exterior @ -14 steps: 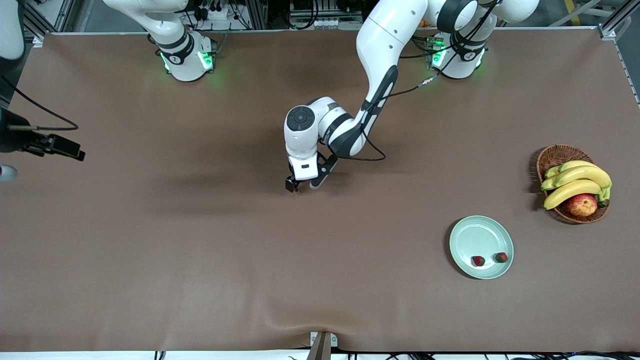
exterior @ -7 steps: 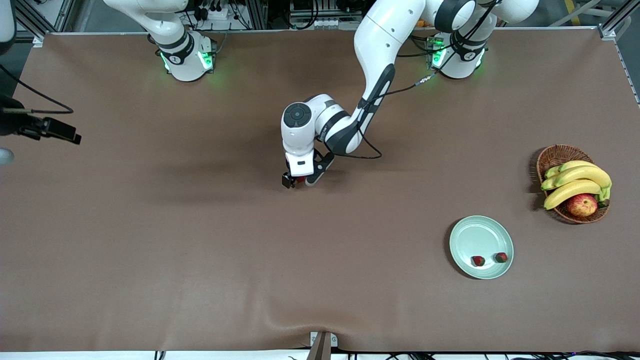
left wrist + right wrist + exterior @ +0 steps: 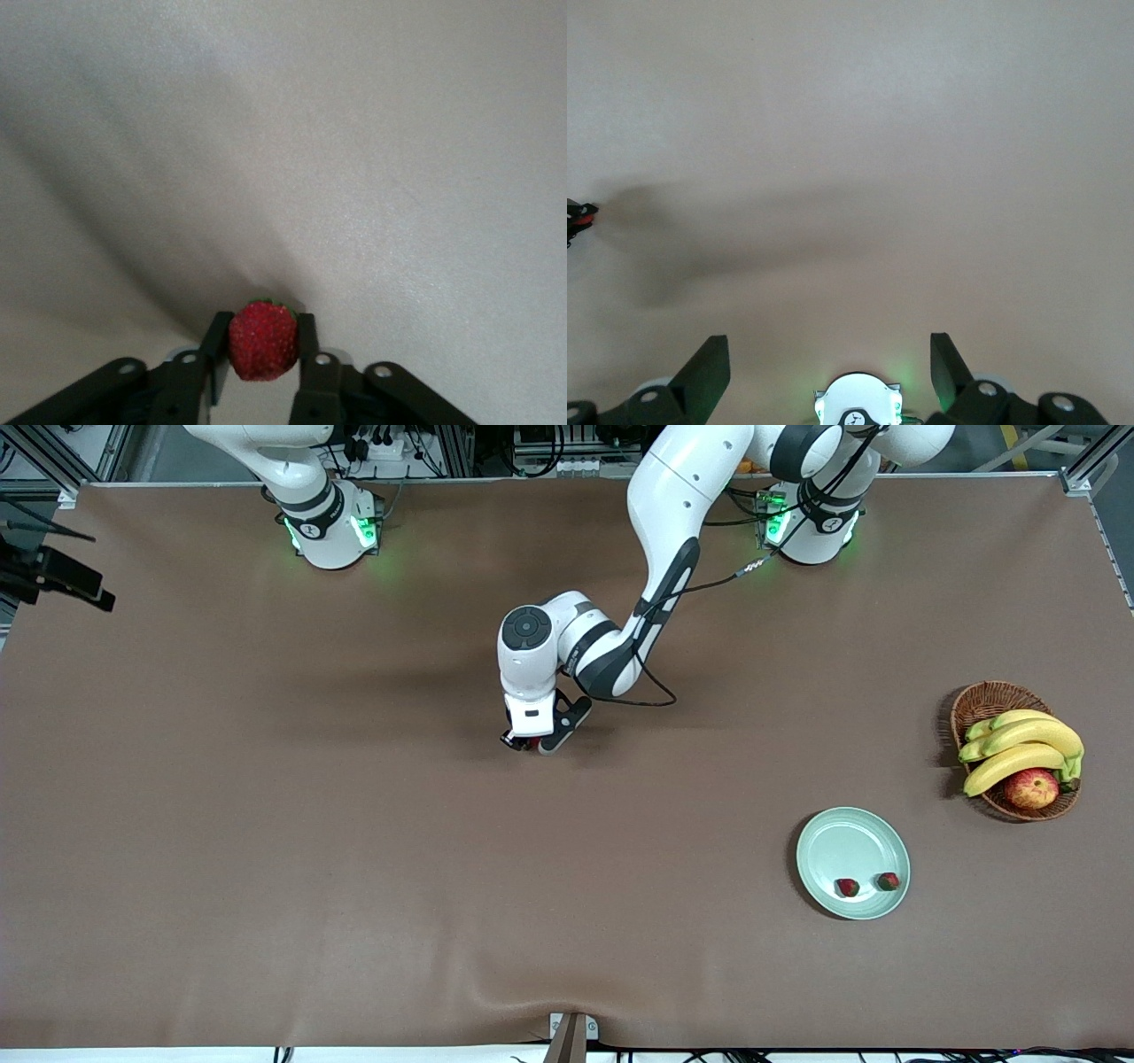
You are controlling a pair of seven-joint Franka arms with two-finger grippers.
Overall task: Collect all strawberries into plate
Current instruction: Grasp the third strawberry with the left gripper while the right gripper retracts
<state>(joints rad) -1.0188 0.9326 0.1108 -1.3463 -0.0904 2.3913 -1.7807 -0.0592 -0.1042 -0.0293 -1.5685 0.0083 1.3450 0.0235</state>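
Observation:
My left gripper is down at the brown table's middle, shut on a small red strawberry with a green cap. In the left wrist view the berry is pinched between both black fingers, just over the cloth. Two more strawberries lie in the pale mint-green plate, which sits toward the left arm's end and nearer the front camera. My right gripper is open and empty, held high above its own base; in the front view only its dark hand shows at the table's right-arm end.
A brown wicker basket with bananas and a red-yellow apple stands beside the plate, farther from the front camera. A ripple in the cloth runs along the front edge.
My left gripper sank to the table and closed on the strawberry. My right hand drew back along the table's end toward the robots' side.

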